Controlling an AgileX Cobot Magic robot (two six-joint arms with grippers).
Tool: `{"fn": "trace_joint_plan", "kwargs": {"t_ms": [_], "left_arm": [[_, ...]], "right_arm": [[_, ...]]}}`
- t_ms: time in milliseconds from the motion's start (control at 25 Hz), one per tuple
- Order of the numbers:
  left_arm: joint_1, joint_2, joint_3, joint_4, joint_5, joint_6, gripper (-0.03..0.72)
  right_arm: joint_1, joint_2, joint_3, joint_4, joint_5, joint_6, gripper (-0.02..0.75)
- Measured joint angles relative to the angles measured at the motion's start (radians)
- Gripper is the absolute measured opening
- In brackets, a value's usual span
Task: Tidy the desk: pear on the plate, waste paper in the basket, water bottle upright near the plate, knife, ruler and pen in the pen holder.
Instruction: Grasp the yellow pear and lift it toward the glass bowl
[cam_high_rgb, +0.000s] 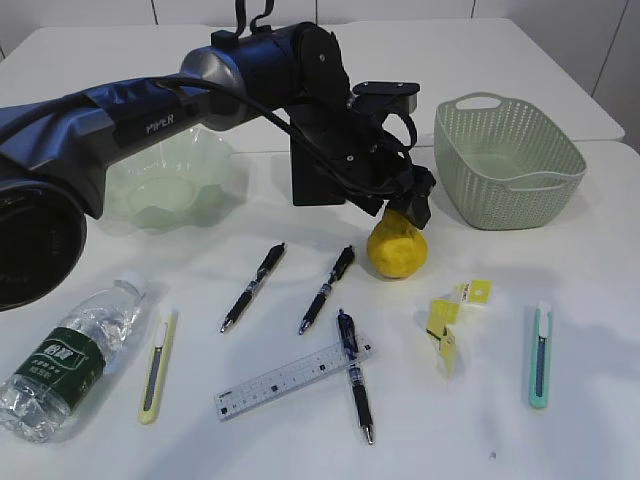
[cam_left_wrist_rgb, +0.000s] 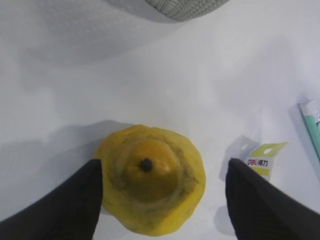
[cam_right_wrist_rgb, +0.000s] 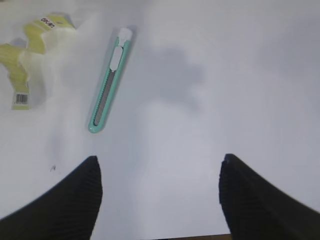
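Note:
The yellow pear (cam_high_rgb: 397, 247) stands stem up on the white desk (cam_high_rgb: 560, 430). My left gripper (cam_high_rgb: 405, 207) is down over it, open. In the left wrist view the pear (cam_left_wrist_rgb: 150, 180) sits between the two black fingers, close to the left one, with a gap to the right one. My right gripper (cam_right_wrist_rgb: 157, 162) hangs open over bare desk. The green plate (cam_high_rgb: 225, 190) is back left, the basket (cam_high_rgb: 500, 200) back right. The black pen holder (cam_high_rgb: 310, 185) is partly hidden behind the arm. The water bottle (cam_high_rgb: 70, 360) lies on its side.
Three pens (cam_high_rgb: 253, 287) (cam_high_rgb: 327, 290) (cam_high_rgb: 354, 375) and the ruler (cam_high_rgb: 290, 378) lie in front of the pear. A yellow knife (cam_high_rgb: 157, 365) lies left, a teal knife (cam_high_rgb: 540, 355) (cam_right_wrist_rgb: 110, 80) right. Yellow waste paper (cam_high_rgb: 450, 320) (cam_right_wrist_rgb: 25, 55) sits between pear and teal knife.

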Motion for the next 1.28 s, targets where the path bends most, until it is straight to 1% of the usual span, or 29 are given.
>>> {"fn": "trace_joint_plan", "kwargs": {"t_ms": [440,760,840,1280], "left_arm": [[0.0,0.025,0.0,0.006,0.015,0.002,0.524],[0.0,0.029,0.0,0.016,0.009,0.01,0.447],[0.0,0.029,0.0,0.016,0.001,0.012,0.438],[0.0,0.029,0.0,0.016,-0.032,0.017,0.433]], "right_arm": [[0.0,0.0,0.0,0.0,-0.004,0.0,0.568],[0.0,0.0,0.0,0.0,-0.004,0.0,0.566],[0.0,0.0,0.0,0.0,-0.004,0.0,0.566],[0.0,0.0,0.0,0.0,-0.006,0.0,0.566]]}}
